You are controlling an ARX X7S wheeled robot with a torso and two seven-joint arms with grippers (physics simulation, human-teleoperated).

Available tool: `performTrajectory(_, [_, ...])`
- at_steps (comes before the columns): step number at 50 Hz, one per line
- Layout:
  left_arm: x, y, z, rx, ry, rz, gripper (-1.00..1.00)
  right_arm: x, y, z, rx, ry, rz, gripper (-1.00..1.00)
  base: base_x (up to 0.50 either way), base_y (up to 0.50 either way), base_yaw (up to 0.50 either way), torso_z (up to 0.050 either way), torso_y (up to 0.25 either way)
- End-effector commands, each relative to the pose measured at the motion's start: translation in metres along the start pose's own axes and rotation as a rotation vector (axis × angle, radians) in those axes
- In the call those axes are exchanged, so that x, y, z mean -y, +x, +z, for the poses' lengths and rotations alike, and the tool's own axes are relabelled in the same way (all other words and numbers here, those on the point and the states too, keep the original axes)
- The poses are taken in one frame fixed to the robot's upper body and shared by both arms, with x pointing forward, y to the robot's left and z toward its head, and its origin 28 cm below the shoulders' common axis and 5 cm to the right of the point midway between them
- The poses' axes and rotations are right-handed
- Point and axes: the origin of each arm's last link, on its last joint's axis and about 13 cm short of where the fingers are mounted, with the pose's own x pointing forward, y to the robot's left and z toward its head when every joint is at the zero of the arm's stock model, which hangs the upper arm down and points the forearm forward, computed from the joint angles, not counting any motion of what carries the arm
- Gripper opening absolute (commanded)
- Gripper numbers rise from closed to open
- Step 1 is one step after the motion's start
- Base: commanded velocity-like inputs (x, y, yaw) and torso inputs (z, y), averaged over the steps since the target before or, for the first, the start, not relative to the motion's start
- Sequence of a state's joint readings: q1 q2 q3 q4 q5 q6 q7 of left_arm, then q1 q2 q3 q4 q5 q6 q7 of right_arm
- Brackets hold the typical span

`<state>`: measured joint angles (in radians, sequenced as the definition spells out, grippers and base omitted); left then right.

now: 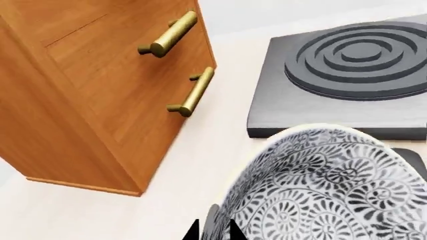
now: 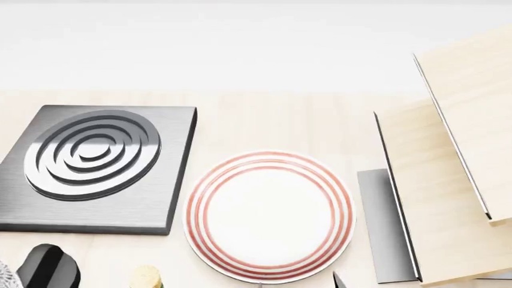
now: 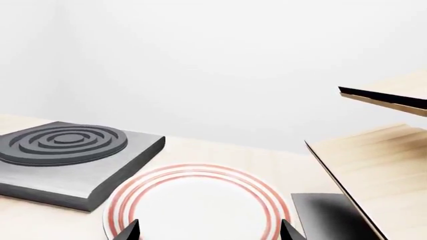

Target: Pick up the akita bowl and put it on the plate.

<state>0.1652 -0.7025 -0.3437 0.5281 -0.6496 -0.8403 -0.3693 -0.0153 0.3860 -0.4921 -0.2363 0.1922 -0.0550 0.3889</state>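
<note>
The akita bowl (image 1: pixel 333 185), white with a dense grey-black leaf pattern, fills the near corner of the left wrist view. My left gripper (image 1: pixel 213 232) is shut on its rim, one dark fingertip on each side of the wall. In the head view only a sliver of the bowl (image 2: pixel 4 277) shows at the bottom left corner. The plate (image 2: pixel 268 216), white with red rings, lies bare in the middle of the counter, right of the burner. My right gripper (image 3: pixel 209 231) hangs open just above the plate (image 3: pixel 193 200), its fingertips (image 3: pixel 130 231) wide apart with nothing between them.
A square dark grey burner (image 2: pixel 96 162) with concentric rings lies left of the plate. A wooden cabinet (image 1: pixel 87 100) with two brass handles (image 1: pixel 170 35) stands beside the burner (image 1: pixel 353 65). Pale wooden shelf boards (image 2: pixel 448 180) over a dark base rise to the plate's right.
</note>
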Motion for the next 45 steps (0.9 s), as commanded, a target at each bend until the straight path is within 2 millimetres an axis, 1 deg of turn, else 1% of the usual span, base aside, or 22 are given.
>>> performTrajectory(1, [-0.009,0.000,0.017,0.115,-0.029,0.120,-1.00,0.000,0.000,0.000,0.001,0.000,0.001,1.00,0.00,0.00,0.00,0.000,0.000])
performTrajectory(8, [-0.007,-0.002,0.027,0.176,-0.076,0.108,-1.00,0.000,0.001,-0.001,-0.002,0.002,0.002,1.00,0.00,0.00,0.00,0.000,0.000])
performTrajectory(10, [-0.006,-0.002,0.032,0.220,-0.088,0.128,-1.00,0.000,0.000,0.000,-0.001,0.001,0.001,1.00,0.00,0.00,0.00,0.000,0.000])
performTrajectory(12, [-0.006,-0.002,0.034,0.221,-0.099,0.124,-1.00,0.000,0.000,0.000,-0.001,0.002,0.000,1.00,0.00,0.00,0.00,0.000,0.000])
performTrajectory(15, [-0.004,-0.001,0.043,0.272,-0.123,0.145,-1.00,0.001,0.001,-0.001,-0.003,0.003,0.001,1.00,0.00,0.00,0.00,0.000,0.000])
performTrajectory(19, [-0.003,-0.001,0.050,0.287,-0.139,0.123,-1.00,0.001,0.000,-0.002,-0.002,0.005,0.002,1.00,0.00,0.00,0.00,0.000,0.000])
performTrajectory(22, [-0.001,-0.002,0.055,0.330,-0.164,0.110,-1.00,0.000,0.000,-0.002,-0.004,0.005,0.003,1.00,0.00,0.00,0.00,0.000,0.000])
performTrajectory(31, [0.002,-0.003,0.067,0.370,-0.186,0.106,-1.00,0.001,0.000,-0.002,-0.004,0.008,0.002,1.00,0.00,0.00,0.00,0.000,0.000])
performTrajectory(37, [0.007,0.000,0.075,0.386,-0.180,0.092,-1.00,0.001,0.000,-0.002,-0.004,0.010,0.000,1.00,0.00,0.00,0.00,0.000,0.000])
performTrajectory(45, [0.007,0.007,0.093,0.401,-0.182,0.079,-1.00,0.001,-0.001,-0.003,-0.006,0.012,-0.001,1.00,0.00,0.00,0.00,0.000,0.000])
